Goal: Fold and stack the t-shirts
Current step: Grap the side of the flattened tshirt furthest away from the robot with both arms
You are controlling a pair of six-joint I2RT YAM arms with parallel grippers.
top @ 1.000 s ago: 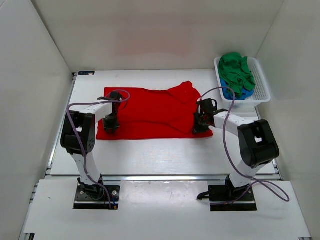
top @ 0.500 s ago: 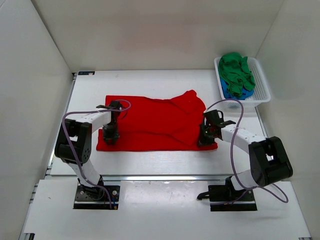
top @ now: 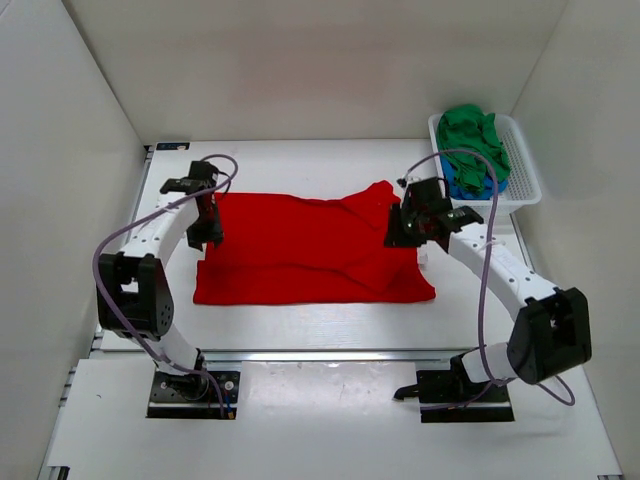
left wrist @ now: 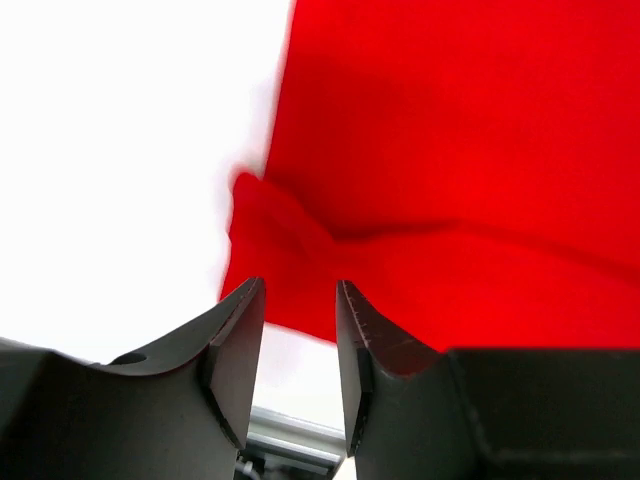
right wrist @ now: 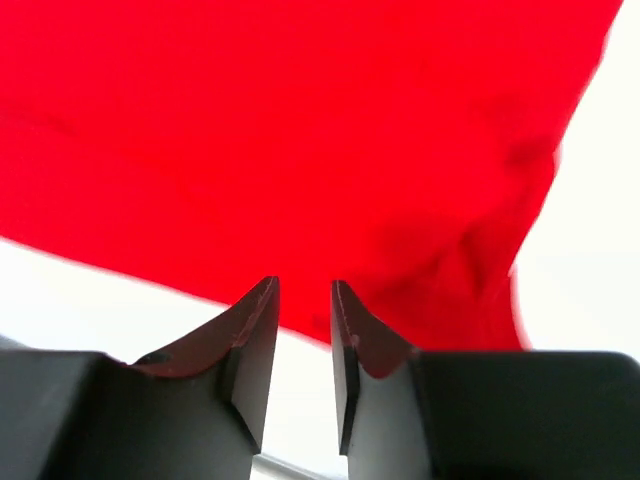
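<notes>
The red t-shirt (top: 310,250) lies spread flat on the white table, with a bunched sleeve at its far right. My left gripper (top: 209,238) hovers over the shirt's left edge, open and empty; in the left wrist view (left wrist: 298,292) the red cloth (left wrist: 450,150) lies below the parted jaws. My right gripper (top: 396,236) hovers over the shirt's right part, open and empty; the right wrist view (right wrist: 304,288) shows red cloth (right wrist: 300,120) beneath. The green t-shirt (top: 472,140) and the blue t-shirt (top: 462,187) lie crumpled in the basket.
The white perforated basket (top: 527,172) stands at the table's far right corner. White walls close in the left, back and right sides. Bare table (top: 300,325) lies between the shirt and the arm bases.
Both grippers dragged the shirt's near edge toward the arm bases, then let go, lifted and moved back toward the far side. The shirt now lies flatter.
</notes>
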